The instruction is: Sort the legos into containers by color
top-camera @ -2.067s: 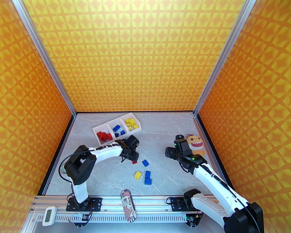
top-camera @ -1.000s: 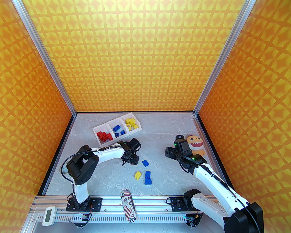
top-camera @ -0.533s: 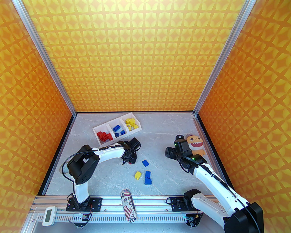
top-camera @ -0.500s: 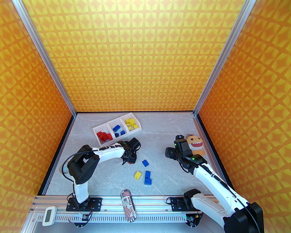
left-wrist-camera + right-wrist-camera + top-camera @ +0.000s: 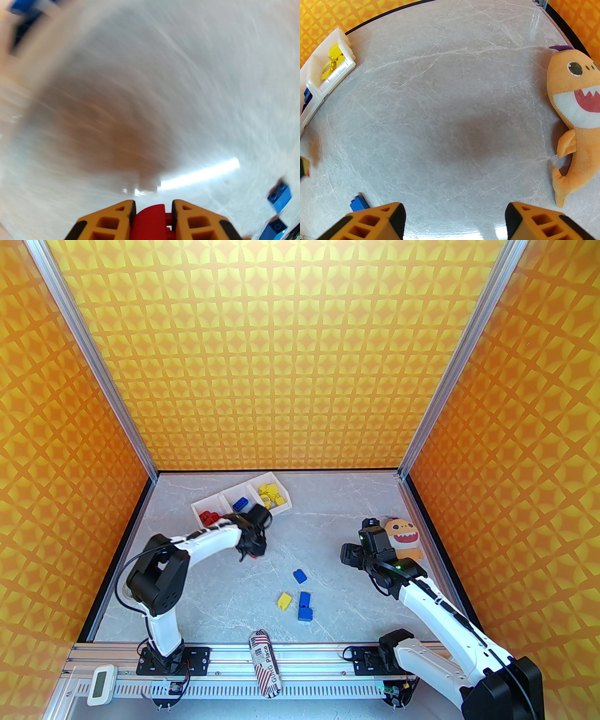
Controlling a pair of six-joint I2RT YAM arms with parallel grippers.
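My left gripper (image 5: 253, 553) is shut on a red lego (image 5: 150, 215), which sits between the orange fingers (image 5: 110, 222) in the blurred left wrist view. It hangs just in front of the white three-bin containers (image 5: 206, 503). These hold red legos (image 5: 207, 518), blue legos (image 5: 240, 505) and yellow legos (image 5: 269, 491). A blue lego (image 5: 299, 576), a yellow lego (image 5: 284, 600) and a longer blue lego (image 5: 305, 606) lie loose mid-table. My right gripper (image 5: 454, 218) is open above bare table, left of the plush.
The orange plush monster (image 5: 405, 533) lies by the right wall, close to my right wrist. A printed cylinder (image 5: 265, 664) and a white timer (image 5: 101, 684) rest on the front rail. The containers' end (image 5: 335, 68) and a blue lego (image 5: 358, 204) appear in the right wrist view.
My left gripper dropped onto the red lego beside the loose bricks, shut on it, then rose and moved back-left toward the containers. The right arm has stayed still.
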